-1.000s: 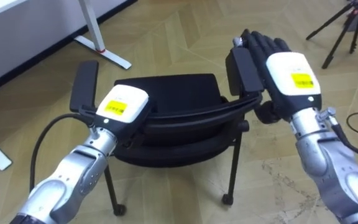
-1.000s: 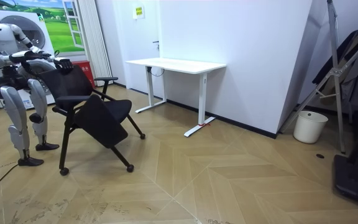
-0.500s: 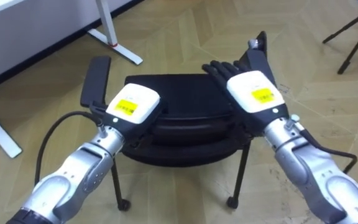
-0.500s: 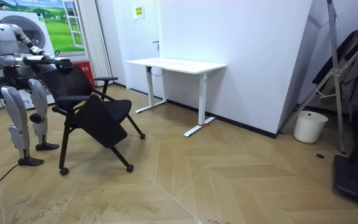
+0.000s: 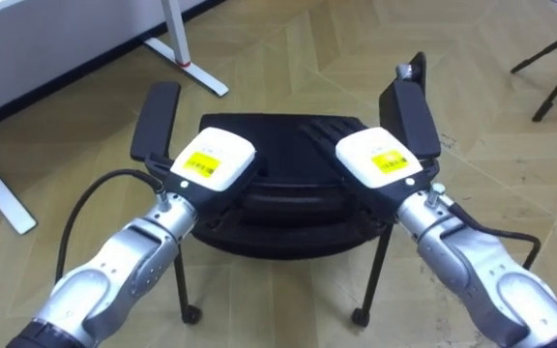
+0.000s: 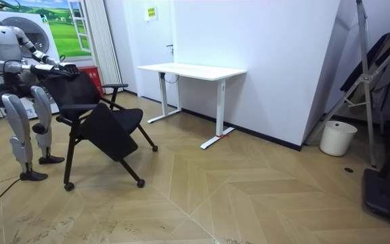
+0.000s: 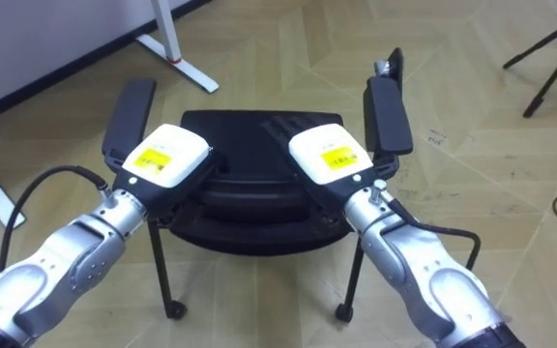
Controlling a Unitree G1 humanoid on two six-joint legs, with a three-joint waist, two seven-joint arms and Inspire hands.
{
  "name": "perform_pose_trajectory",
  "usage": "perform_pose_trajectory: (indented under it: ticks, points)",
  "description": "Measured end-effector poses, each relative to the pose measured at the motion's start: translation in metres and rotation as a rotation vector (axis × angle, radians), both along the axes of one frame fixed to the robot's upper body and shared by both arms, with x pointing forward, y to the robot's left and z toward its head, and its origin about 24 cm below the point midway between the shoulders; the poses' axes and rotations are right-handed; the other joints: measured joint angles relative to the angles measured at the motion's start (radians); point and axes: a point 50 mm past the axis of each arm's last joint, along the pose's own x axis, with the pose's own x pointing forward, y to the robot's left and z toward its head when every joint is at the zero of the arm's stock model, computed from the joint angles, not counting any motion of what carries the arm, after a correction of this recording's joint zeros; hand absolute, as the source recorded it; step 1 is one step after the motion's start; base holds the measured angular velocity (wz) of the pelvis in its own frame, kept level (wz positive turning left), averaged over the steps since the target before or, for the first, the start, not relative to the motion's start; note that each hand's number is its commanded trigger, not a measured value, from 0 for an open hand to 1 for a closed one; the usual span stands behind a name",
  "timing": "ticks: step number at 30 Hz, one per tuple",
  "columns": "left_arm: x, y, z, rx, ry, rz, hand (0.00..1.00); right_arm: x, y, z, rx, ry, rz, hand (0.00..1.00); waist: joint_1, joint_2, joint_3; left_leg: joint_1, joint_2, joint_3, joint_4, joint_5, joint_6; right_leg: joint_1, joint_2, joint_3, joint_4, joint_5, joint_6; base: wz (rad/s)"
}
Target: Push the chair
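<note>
Left eye view: black chair point(image 5: 278, 135), castored, on wood floor point(image 5: 288, 58) directly ahead. Likely light, rigid, free-rolling. Best hold: backrest point(image 5: 298, 190) top edge. Left hand point(image 5: 211, 164) and right hand point(image 5: 377, 159) laid there, right open; left fingers hidden here, left grip impossible to tell.

**Squared up and in contact**

I see my left robot hand point(image 7: 167, 158) and my right robot hand point(image 7: 330, 158) lying side by side on the top edge of the black chair point(image 7: 254, 130), between its two armrests point(image 7: 129, 114). Beyond it, a white desk leg point(image 7: 167, 29) stands on the wooden floor point(image 7: 472, 126).
</note>
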Motion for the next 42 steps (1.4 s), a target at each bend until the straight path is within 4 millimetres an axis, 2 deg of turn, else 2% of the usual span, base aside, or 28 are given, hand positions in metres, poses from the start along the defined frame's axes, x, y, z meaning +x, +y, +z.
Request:
perform_pose_trajectory:
  ticks: [9,26,27,28,29,30,31,37,42]
  points:
    - [-0.002,-0.003,0.0,-0.008,-0.007,-0.024,1.0,-0.002,0.001,-0.007,-0.02,0.045,0.002,0.0,0.017,-0.003,-0.0024,-0.004,0.0,-0.011,0.003,0.0,0.0,0.0,0.0,-0.006,0.0,0.0,0.0,0.03]
    - [-0.003,-0.004,-0.004,0.003,0.003,-0.028,1.0,-0.002,-0.004,-0.012,-0.007,0.065,-0.007,0.0,0.011,-0.001,-0.0042,-0.006,-0.005,-0.021,0.013,0.0,0.0,0.022,-0.003,-0.013,-0.012,0.0,0.0,0.02]
    - [-0.003,-0.005,-0.004,0.007,0.001,-0.03,1.0,-0.002,-0.005,-0.012,-0.011,0.064,-0.01,0.16,0.011,0.0,-0.0046,-0.005,-0.006,-0.023,0.013,0.0,0.0,0.022,-0.004,-0.013,-0.012,0.0,0.0,0.05]
    - [-0.003,-0.006,-0.004,0.006,0.003,-0.03,1.0,-0.002,-0.007,-0.013,-0.008,0.062,-0.014,0.47,0.011,0.0,-0.0047,-0.005,-0.007,-0.027,0.013,0.0,0.0,0.024,-0.005,-0.013,-0.013,0.0,0.0,0.05]
    - [-0.003,-0.006,-0.004,0.005,0.005,-0.03,1.0,-0.002,-0.008,-0.014,-0.005,0.06,-0.016,0.58,0.011,0.0,-0.0047,-0.005,-0.007,-0.029,0.013,0.0,0.0,0.025,-0.005,-0.014,-0.013,0.0,0.0,0.05]
    - [-0.003,-0.007,-0.005,0.006,0.01,-0.03,1.0,-0.003,-0.009,-0.016,0.0,0.055,-0.019,0.87,0.011,0.001,-0.005,-0.003,-0.008,-0.031,0.013,0.0,0.0,0.028,-0.005,-0.015,-0.014,0.0,0.0,0.05]
    - [-0.003,-0.008,-0.005,0.007,0.015,-0.031,1.0,-0.003,-0.01,-0.018,0.005,0.048,-0.024,1.0,0.011,0.002,-0.0059,-0.002,-0.009,-0.035,0.013,0.0,0.0,0.03,-0.006,-0.018,-0.014,0.0,0.0,0.06]
    - [-0.006,-0.009,-0.008,0.006,0.03,-0.032,1.0,-0.007,-0.017,-0.028,0.038,0.012,-0.045,1.0,-0.009,0.017,-0.0152,0.002,-0.014,-0.047,0.018,0.0,0.001,0.039,-0.011,-0.043,-0.015,0.0,0.0,0.1]
    - [-0.006,-0.008,-0.01,0.003,0.037,-0.033,1.0,-0.008,-0.021,-0.032,0.055,-0.016,-0.055,1.0,-0.01,0.021,-0.0163,0.006,-0.015,-0.047,0.018,0.0,0.001,0.045,-0.012,-0.044,-0.017,0.0,0.0,0.0]
